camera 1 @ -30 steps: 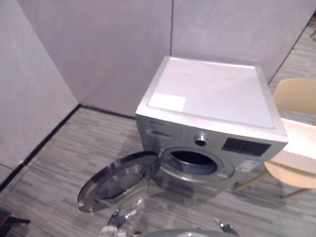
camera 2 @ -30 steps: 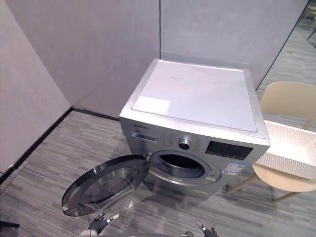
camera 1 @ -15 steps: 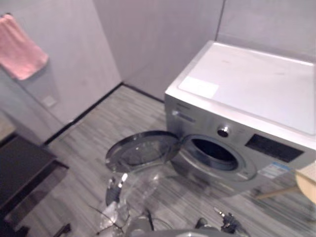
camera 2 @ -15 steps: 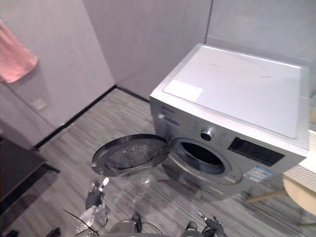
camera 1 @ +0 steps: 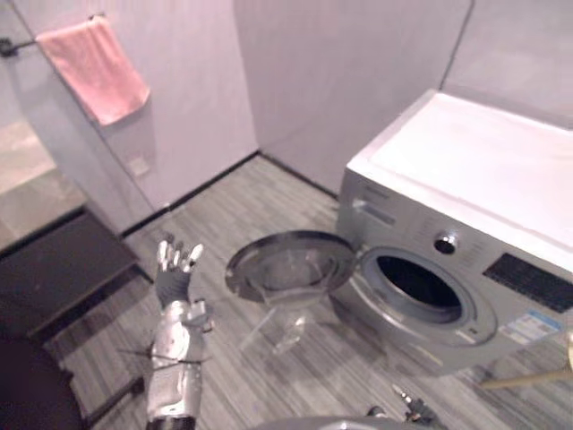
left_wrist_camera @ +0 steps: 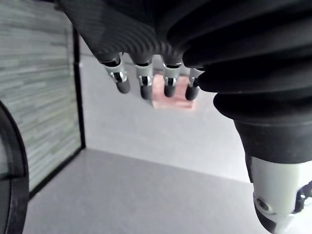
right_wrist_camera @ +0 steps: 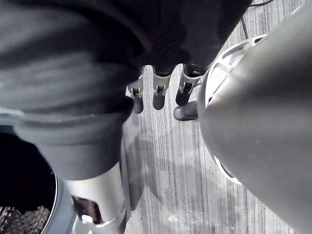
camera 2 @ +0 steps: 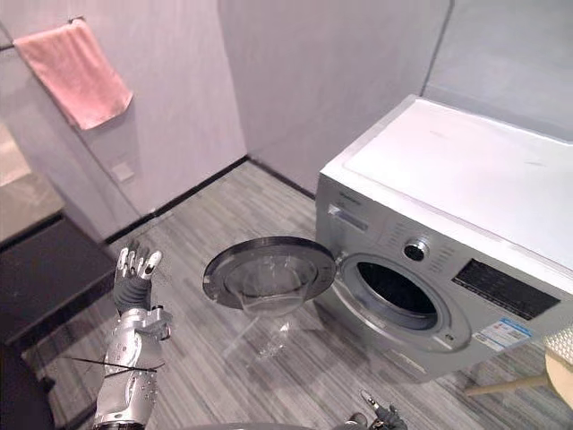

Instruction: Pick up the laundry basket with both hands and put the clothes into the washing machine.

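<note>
Foremost, a grey-striped plank floor [camera 2: 224,202] bounded by pale panel walls [camera 2: 313,72]. Next, a silver front-loading washing machine [camera 2: 421,197] with a white top, standing at the right against the walls; a round control knob [camera 2: 414,251] sits on its front panel above the dark drum opening [camera 2: 389,291]. Its round glass door [camera 2: 269,273] stands swung fully open to the machine's left, apart from both hands. A dark low bench [camera 2: 45,278] stands along the left wall. A pink towel [camera 2: 76,72] hangs from a rail high on that wall, above a small wall socket [camera 2: 123,169]. The left hand [camera 2: 132,282] is raised over the floor between bench and door, fingers [left_wrist_camera: 144,83] straight and side by side, holding nothing, touching nothing. The right hand [right_wrist_camera: 160,95] hangs low near the bottom edge of the head views, fingers relaxed and pointing at the floor, likewise empty. A sliver of white latticed laundry basket [camera 2: 562,339] shows at the far right edge beyond the machine, above a pale wooden chair leg [camera 2: 501,387]; its contents cannot be told.
</note>
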You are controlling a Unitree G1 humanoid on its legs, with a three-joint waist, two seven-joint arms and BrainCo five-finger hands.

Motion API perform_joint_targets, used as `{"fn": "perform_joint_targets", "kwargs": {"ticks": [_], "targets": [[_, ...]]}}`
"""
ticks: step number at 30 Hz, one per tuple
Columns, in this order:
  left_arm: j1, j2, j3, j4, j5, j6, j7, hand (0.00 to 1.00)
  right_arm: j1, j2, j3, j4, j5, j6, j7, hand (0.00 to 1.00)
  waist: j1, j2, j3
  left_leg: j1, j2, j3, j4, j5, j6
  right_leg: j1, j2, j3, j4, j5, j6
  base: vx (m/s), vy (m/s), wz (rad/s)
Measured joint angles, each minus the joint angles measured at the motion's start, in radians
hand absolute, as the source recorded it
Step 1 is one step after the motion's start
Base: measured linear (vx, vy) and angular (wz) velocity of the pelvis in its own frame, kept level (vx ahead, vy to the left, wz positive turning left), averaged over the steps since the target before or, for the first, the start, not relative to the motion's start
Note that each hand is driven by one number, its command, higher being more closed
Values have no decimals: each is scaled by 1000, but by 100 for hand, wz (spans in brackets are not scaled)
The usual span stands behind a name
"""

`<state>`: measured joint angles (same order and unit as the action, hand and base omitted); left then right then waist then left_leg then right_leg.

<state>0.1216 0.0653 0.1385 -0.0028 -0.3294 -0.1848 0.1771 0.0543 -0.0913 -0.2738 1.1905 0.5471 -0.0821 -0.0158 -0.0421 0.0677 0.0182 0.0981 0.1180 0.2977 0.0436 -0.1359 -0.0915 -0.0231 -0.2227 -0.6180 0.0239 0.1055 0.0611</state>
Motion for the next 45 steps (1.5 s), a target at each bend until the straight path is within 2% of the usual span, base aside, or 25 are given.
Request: {"fn": "perform_joint_targets", "kwargs": {"ticks": [3, 7, 10, 14, 15, 16, 18, 21, 22, 24, 25, 26, 27, 29, 32, 34, 36, 39, 43, 44, 45], "targets": [[-66, 31, 45, 83, 38, 1, 1, 0, 17, 0, 8, -7, -1, 6, 8, 0, -1, -4, -6, 2, -4, 24, -40, 24, -3, -19, 18, 23, -37, 24, -5, -33, -49, -26], [-147, 139, 117, 274, 90, 12, 7, 0, 48, 0, 8, -32, -30, 16, 29, 0, -13, -31, -10, 2, 4, 58, -65, 38, -14, -40, 47, 49, -67, 40, -16, -11, -56, -25], [-261, 270, 158, 461, 135, 49, 5, 0, 67, 0, -8, -48, -41, 17, 44, 0, -28, -74, -6, -35, 10, 73, -63, 43, -19, -80, 62, 63, -83, 51, -23, -12, -60, -21], [-533, 500, 143, 756, 194, 75, 1, 0, 80, 8, -67, -54, -27, 18, 61, 0, -32, -146, 35, -115, 23, 96, -28, 47, -23, -167, 71, 87, -82, 70, -47, -21, -60, -20], [-622, 563, 137, 861, 214, 84, -2, 0, 90, 13, -80, -55, -11, 16, 63, 0, -52, -170, 49, -123, 29, 101, -25, 47, -23, -174, 81, 96, -88, 75, -54, -10, -46, -12], [-665, 593, 132, 912, 217, 89, -1, 0, 95, 16, -83, -55, -6, 15, 64, 0, -56, -180, 57, -124, 32, 104, -24, 47, -23, -174, 85, 98, -92, 76, -54, -26, -37, -17], [-825, 669, 65, 1060, 221, 94, -4, 0, 113, 27, -84, -55, 19, 15, 64, 0, -63, -223, 81, -151, 51, 122, -17, 46, -24, -202, 101, 120, -95, 103, -71, -51, -11, -26], [-927, 712, 23, 1143, 213, 101, -33, 0, 112, 47, -94, -64, 54, 13, 64, 0, -88, -253, 93, -191, 61, 140, -4, 46, -24, -255, 108, 158, -95, 139, -76, -38, 30, -28], [-956, 730, 21, 1171, 199, 104, -45, 0, 112, 66, -92, -80, 71, 11, 66, 0, -89, -268, 107, -205, 77, 165, 2, 46, -24, -286, 120, 183, -97, 178, -87, -53, 19, -53], [-988, 732, 20, 1191, 176, 118, -48, 0, 114, 87, -89, -89, 73, 12, 75, 0, -100, -276, 117, -230, 102, 183, 9, 46, -24, -320, 140, 206, -98, 233, -88, -65, 42, -48], [-1007, 730, 19, 1191, 164, 123, -57, 0, 135, 110, -85, -119, 81, 14, 81, 0, -106, -277, 119, -255, 126, 196, 13, 46, -25, -353, 159, 211, -98, 287, -85, -38, 36, -32], [-1015, 728, 19, 1191, 163, 124, -65, 0, 146, 119, -81, -130, 82, 14, 81, 0, -106, -279, 120, -264, 135, 199, 17, 46, -25, -364, 166, 211, -98, 305, -86, -50, 44, -32], [-1033, 713, 3, 1191, 162, 125, -70, 0, 171, 130, -78, -158, 83, 16, 82, 0, -106, -272, 126, -294, 150, 201, 35, 46, -26, -387, 172, 210, -99, 333, -81, -46, 39, -9], [-1067, 675, -28, 1181, 144, 130, -85, 0, 198, 130, -78, -171, 89, 20, 80, 0, -99, -289, 132, -324, 157, 198, 50, 44, -27, -404, 171, 209, -99, 337, -76, -30, 31, 6], [-1080, 622, -39, 1141, 125, 121, -87, 0, 225, 128, -71, -233, 91, 19, 80, 0, -71, -297, 155, -376, 181, 202, 120, 29, -38, -421, 173, 206, -98, 346, -86, -3, -1, 4], [-1082, 572, -49, 1125, 98, 118, -87, 0, 225, 125, -66, -259, 91, 17, 80, 0, -52, -288, 166, -389, 189, 210, 143, 29, -38, -422, 172, 200, -97, 346, -87, 7, -3, 11], [-1074, 515, -50, 1105, 56, 107, -83, 0, 217, 122, -60, -298, 88, 14, 80, 0, -21, -274, 177, -395, 192, 227, 156, 29, -38, -421, 168, 181, -94, 346, -87, 30, 1, 4], [-1022, 456, -54, 1060, 27, 86, -80, 0, 209, 112, -25, -347, 72, 3, 80, 0, -1, -271, 178, -390, 189, 241, 169, 29, -38, -419, 160, 177, -83, 346, -87, 39, 15, 0], [-876, 341, -61, 997, -35, 49, -77, 0, 188, 108, -25, -353, 53, 0, 63, 0, 5, -256, 180, -341, 166, 277, 166, 29, -38, -379, 133, 171, -74, 346, -87, 32, 67, 10], [-819, 284, -86, 982, -65, 42, -75, 0, 188, 106, -25, -354, 43, -1, 58, 0, 9, -237, 178, -320, 157, 291, 163, 22, -26, -359, 123, 165, -72, 346, -87, -3, 115, 12], [-795, 260, -107, 982, -76, 42, -75, 0, 187, 103, -25, -354, 39, -1, 58, 0, 11, -224, 176, -309, 153, 299, 159, 14, -13, -350, 120, 164, -70, 346, -86, -18, 131, 9]]}}
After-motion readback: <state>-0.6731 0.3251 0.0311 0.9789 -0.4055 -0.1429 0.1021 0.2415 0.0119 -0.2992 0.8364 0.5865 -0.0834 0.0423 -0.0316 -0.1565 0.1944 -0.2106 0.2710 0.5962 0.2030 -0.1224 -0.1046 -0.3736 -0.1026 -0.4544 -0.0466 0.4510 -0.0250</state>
